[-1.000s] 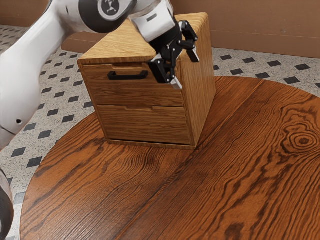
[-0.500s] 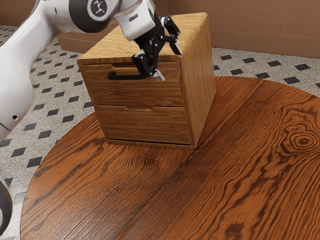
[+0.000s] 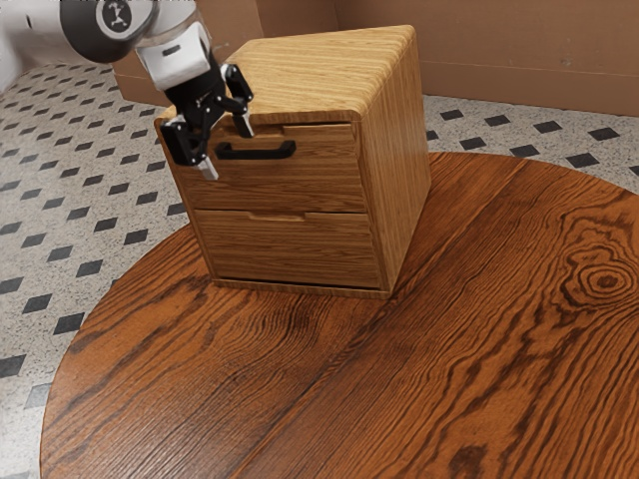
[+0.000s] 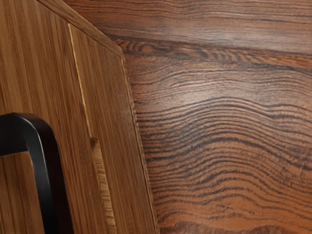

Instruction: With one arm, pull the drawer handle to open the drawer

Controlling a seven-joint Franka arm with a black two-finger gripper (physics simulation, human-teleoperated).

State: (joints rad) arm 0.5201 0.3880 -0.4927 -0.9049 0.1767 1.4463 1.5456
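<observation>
While your claw (image 3: pixel 228 150) hung at the exterior view's left end of the drawer handle (image 3: pixel 258 151), its two black fingers stood spread and pinched nothing. One tip lay above the bar's corner and the other below it. The top drawer (image 3: pixel 300 182) sat flush in the cabinet (image 3: pixel 339 70), not yet opened. You risked, I judged, closing too near the handle's rounded bend, where the pads could slide off. A pull that far off-centre could also skew the drawer or drag the whole cabinet across the table (image 3: pixel 469 339). The handle was a slim matte black bar with curved ends. The cabinet was pale, straight-grained wood, and the round table was darker and glossy, with swirling grain.
</observation>
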